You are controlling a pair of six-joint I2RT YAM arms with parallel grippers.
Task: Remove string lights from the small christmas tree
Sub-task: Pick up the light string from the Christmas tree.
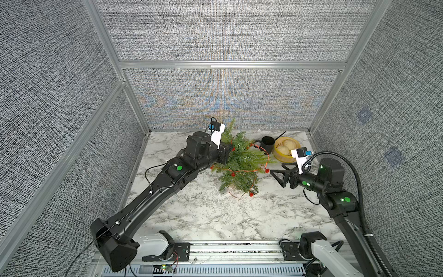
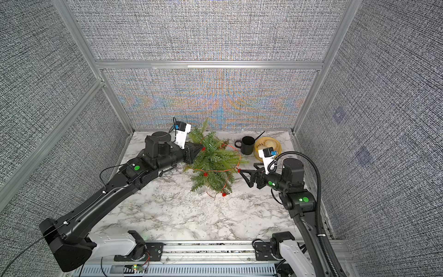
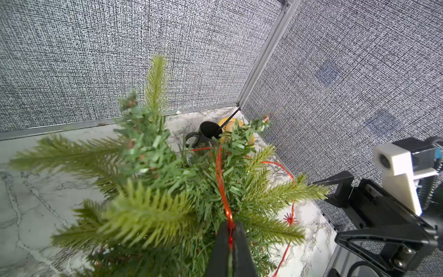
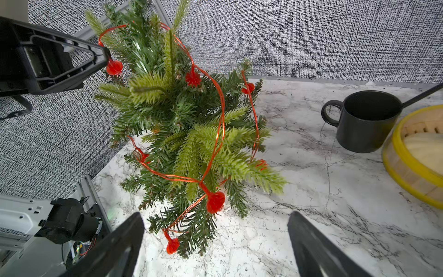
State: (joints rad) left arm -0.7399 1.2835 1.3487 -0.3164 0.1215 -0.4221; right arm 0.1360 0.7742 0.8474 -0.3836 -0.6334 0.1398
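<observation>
Marble desk (image 1: 203, 215), left arm (image 1: 155, 187) stretched into small christmas tree (image 1: 239, 163).
Left pincer (image 3: 230, 226) nips string lights (image 3: 221, 182), tips needle-hidden from above; right pincer (image 4: 215, 215) wide.

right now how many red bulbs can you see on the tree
7 bulbs in the right wrist view: one beside the left gripper, one high in the tree, two on the mug side, one opposite, two near its base. Others may be hidden.
</observation>
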